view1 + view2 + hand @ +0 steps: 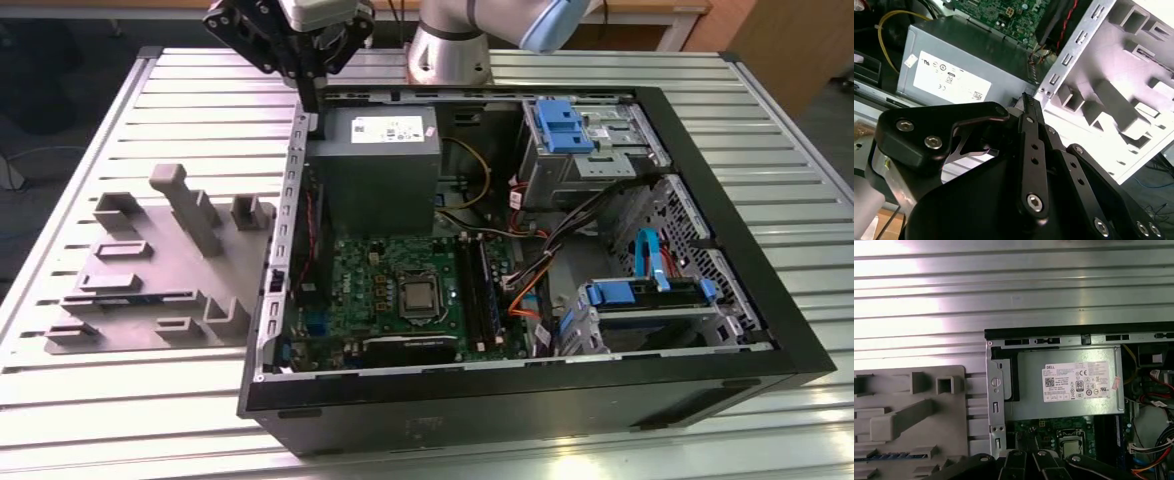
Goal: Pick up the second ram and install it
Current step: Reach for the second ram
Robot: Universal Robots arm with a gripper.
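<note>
Over the far-left corner of the open computer case [534, 388], the gripper [310, 98] hangs with its fingers pressed together on nothing. The second ram [889, 456], we judge, is the dark bluish strip slotted in the grey fixture plate [160, 272] left of the case. Fetching it well means squaring to its flat faces and pinching mid-length.

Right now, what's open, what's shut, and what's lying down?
Computer case: lying on its side, side panel off, open.
Gripper: shut, holding nothing, over the case's corner.
Power supply: mounted inside the case.
Processor: uncovered, no cooler on it.
Fixture plate: flat on the table, beside the case.
</note>
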